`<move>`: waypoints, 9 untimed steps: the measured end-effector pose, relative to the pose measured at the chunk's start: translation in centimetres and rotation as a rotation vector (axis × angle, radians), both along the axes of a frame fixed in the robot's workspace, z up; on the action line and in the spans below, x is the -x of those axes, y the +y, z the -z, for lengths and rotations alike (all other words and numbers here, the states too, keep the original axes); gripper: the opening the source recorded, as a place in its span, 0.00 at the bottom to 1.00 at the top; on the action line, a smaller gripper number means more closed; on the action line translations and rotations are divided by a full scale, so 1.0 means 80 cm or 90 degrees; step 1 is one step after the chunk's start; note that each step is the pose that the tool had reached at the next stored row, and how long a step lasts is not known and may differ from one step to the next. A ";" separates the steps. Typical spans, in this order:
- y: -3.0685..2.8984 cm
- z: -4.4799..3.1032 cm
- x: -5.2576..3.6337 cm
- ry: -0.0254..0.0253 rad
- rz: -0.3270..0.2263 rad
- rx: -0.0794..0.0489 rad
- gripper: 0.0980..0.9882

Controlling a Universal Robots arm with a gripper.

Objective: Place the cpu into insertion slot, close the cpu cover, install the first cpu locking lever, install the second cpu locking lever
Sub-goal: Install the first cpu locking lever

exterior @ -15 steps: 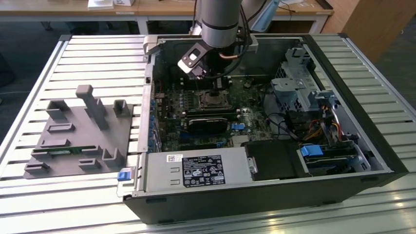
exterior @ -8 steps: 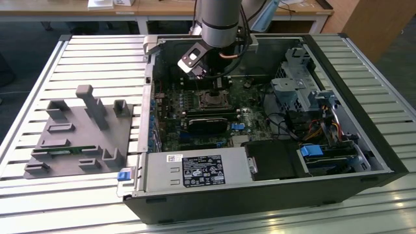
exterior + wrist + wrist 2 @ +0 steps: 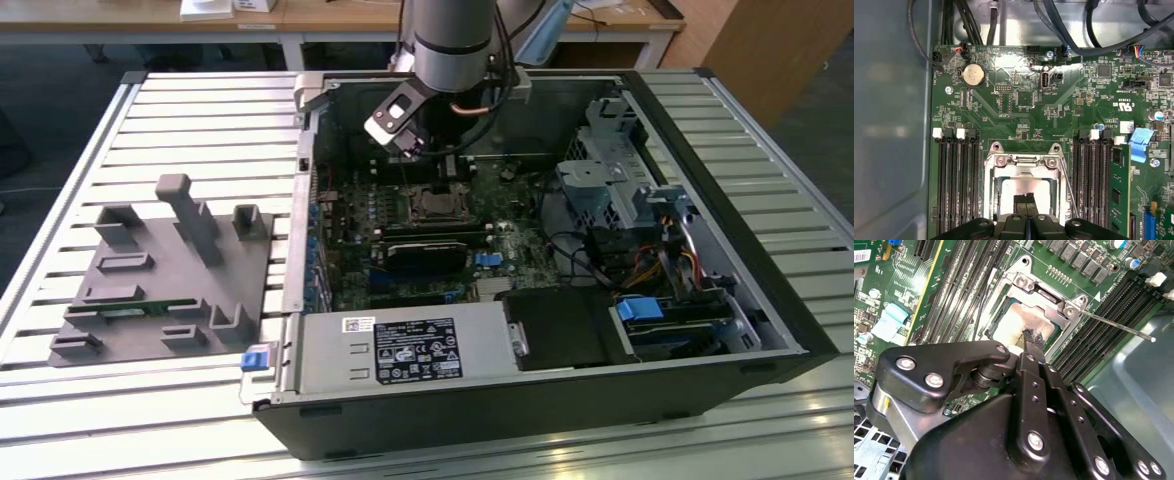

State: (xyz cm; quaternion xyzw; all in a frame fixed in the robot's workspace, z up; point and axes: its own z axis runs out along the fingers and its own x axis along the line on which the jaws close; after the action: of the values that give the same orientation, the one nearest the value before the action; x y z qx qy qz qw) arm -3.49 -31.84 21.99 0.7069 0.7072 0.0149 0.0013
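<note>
The cpu (image 3: 1010, 189) lies in the insertion slot (image 3: 434, 206), its pale top (image 3: 1015, 324) showing through the cut-out. The silvery cpu cover (image 3: 1021, 161) lies down over it as a frame (image 3: 1046, 296). One thin locking lever (image 3: 1116, 326) sticks out from the socket corner toward the case wall, and another runs along the socket's side (image 3: 1068, 190). My gripper (image 3: 1026, 202) hangs just over the chip with its black fingertips pressed together and nothing between them. In the exterior view the gripper (image 3: 416, 152) sits just behind the socket inside the case.
Long black memory slots (image 3: 956, 185) flank the socket, with a green memory stick (image 3: 1119, 185) on one side. A coin battery (image 3: 974, 75), a blue clip (image 3: 1139, 145) and cables (image 3: 1094, 30) are nearby. A grey fixture (image 3: 160, 270) stands at the exterior view's left.
</note>
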 end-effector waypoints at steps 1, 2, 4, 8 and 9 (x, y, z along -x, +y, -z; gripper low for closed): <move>0.0000 -0.0010 0.000 0.0000 0.000 0.000 0.01; 0.0000 -0.0024 0.000 0.0000 0.000 0.000 0.01; 0.0002 -0.0079 0.000 -0.0001 0.000 0.001 0.01; 0.0002 -0.0288 0.000 -0.0001 0.000 0.001 0.01; 0.0002 -0.0344 0.000 -0.0001 0.000 0.002 0.01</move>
State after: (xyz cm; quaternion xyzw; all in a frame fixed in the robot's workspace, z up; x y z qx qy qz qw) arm -3.49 -31.82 24.74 0.7069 0.7072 0.0141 0.0022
